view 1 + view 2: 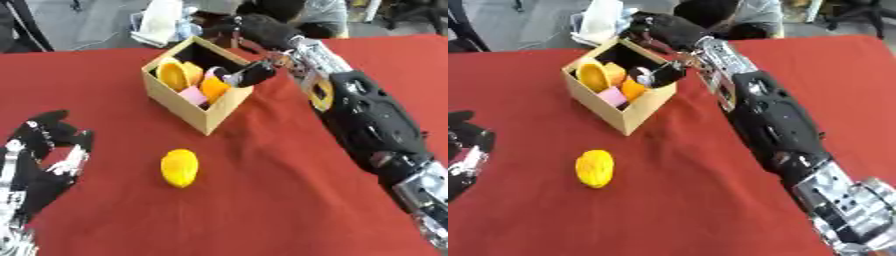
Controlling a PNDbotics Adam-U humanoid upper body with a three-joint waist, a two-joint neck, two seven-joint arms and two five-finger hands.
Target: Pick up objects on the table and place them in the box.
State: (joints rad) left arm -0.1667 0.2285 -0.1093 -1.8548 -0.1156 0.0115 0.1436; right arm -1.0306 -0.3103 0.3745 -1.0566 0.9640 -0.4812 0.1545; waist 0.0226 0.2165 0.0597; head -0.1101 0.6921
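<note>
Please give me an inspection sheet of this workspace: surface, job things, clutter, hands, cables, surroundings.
Surface: red cloth, slightly wrinkled.
Job things: open box holds yellow, orange and pink pieces; one yellow object lies on the cloth in front of it.
Clutter: nothing seen on the cloth.
Hands: right hand reaches over the box's far corner, fingers not clear; left hand idle at lower left, fingers up.
Cables: nothing seen.
Surroundings: white bundle beyond the table.

Right hand (662, 30) over box (636, 112) (yellow fruit (595, 168) apart).
</note>
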